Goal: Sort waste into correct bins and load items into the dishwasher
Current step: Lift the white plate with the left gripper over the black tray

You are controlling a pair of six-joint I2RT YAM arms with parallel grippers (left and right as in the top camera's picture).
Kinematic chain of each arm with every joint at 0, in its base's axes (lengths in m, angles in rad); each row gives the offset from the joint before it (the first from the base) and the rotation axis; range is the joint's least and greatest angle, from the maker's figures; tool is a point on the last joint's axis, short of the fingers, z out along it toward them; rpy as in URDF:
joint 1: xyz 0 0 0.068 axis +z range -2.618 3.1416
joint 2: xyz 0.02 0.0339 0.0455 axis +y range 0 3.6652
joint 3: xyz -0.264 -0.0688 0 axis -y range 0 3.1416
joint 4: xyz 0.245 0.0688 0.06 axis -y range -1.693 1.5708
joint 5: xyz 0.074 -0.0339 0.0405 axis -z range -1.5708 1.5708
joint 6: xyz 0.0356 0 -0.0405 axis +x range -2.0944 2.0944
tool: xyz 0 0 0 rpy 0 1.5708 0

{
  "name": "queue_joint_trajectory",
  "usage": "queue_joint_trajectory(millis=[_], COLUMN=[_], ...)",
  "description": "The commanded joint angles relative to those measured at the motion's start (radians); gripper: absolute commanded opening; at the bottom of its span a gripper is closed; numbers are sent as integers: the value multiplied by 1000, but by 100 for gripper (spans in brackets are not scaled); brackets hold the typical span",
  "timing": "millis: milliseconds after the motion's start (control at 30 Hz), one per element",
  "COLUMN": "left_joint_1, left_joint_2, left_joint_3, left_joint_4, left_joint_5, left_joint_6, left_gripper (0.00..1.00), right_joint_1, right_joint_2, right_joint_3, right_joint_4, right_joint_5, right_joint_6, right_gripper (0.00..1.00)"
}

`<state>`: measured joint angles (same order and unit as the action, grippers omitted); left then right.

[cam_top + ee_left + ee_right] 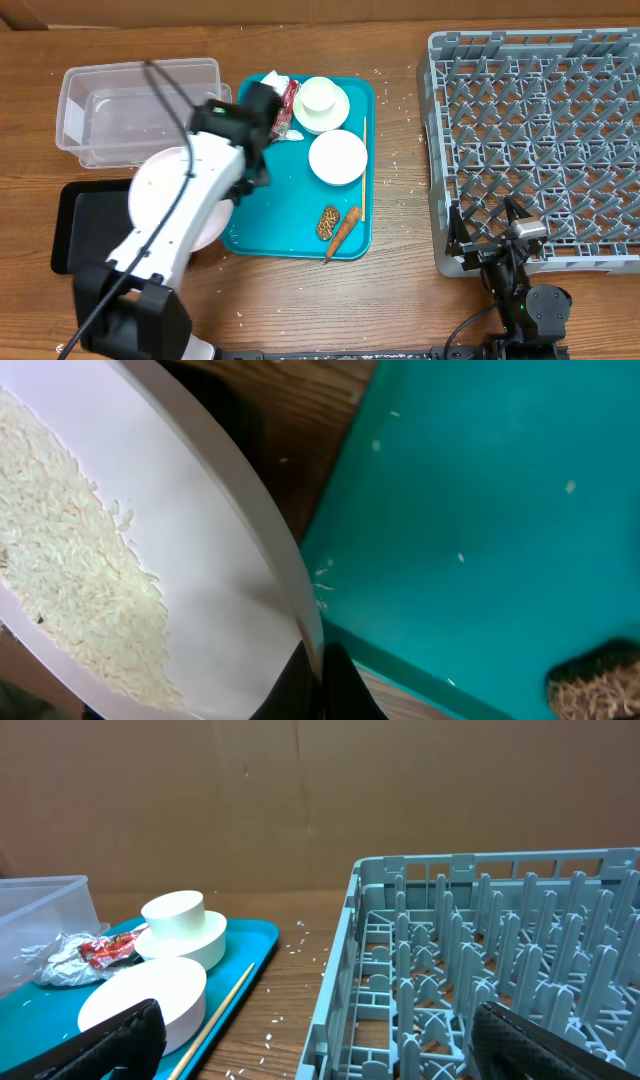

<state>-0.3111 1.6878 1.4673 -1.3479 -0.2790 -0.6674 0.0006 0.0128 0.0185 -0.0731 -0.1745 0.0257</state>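
My left gripper (236,188) (322,682) is shut on the rim of the large white plate (165,195) (210,570). It holds the plate tilted over the black tray (78,228), left of the teal tray. Loose rice (70,590) lies on the plate. My right gripper (490,238) (320,1045) is open and empty at the front left corner of the grey dish rack (540,140) (450,940). On the teal tray lie a bowl (337,157), a cup on a second bowl (322,100), a napkin (276,80), a wrapper (288,110), a brown piece (328,222), a carrot stick (343,232) and a wooden stick (365,170).
The teal tray (290,215) (480,510) sits mid-table. The clear tub (140,110) stands at the back left, behind the black tray. Rice grains are scattered on the wood between the teal tray and the rack. A cardboard wall closes the back.
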Motion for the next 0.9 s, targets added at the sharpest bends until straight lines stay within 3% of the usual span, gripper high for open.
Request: queue_joint_trajectory(millis=[0,467,867], left_joint_1=[88,444,615], left_joint_2=[-17,-17,-85], left_joint_3=[20,20,20], left_joint_4=[12,126,122], left_joint_5=[58,458,659], left_joint_6=[86,283,396], left_gripper=[4,4,4], right_joint_1=[-3,-3,-3], right_joint_2=[-10,-10,-10], right_joint_3=[-10,-10,-10], right_joint_4=[4,4,4], right_joint_5=[9,9,9], right_joint_6=[3,3,3], right_gripper=[100,100,100])
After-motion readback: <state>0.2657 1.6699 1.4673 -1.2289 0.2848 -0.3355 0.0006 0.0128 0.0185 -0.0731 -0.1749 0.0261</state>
